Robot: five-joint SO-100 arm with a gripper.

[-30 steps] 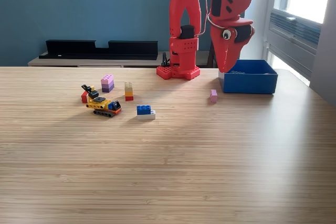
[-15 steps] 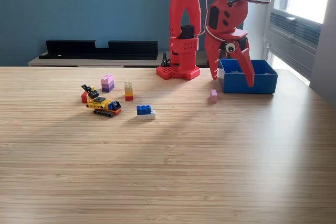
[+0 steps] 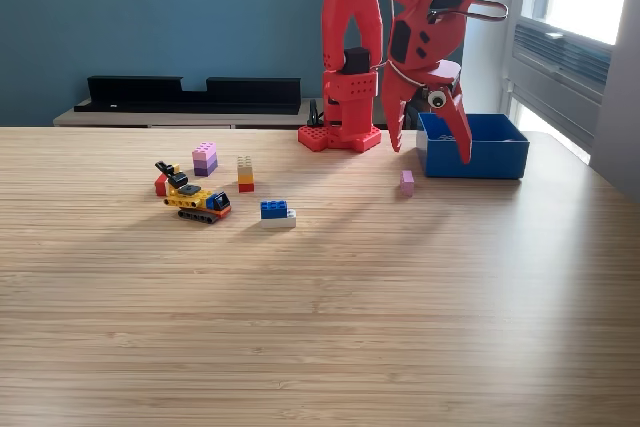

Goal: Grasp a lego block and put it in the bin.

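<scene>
The gripper (image 3: 428, 150) was held wide open and empty above the pink block (image 3: 407, 182), beside the bin (image 3: 480, 159). The approach step was judged in hand; a descent and closure around the block were called for next.

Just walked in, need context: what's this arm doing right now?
A red arm is sorting lego blocks into the blue bin. Its gripper hangs with jaws spread wide and empty, at the bin's near-left corner in the exterior view. A small pink block lies on the table just below it, likely the next pick. More blocks and a yellow toy digger sit farther to the view's left, untouched.
</scene>
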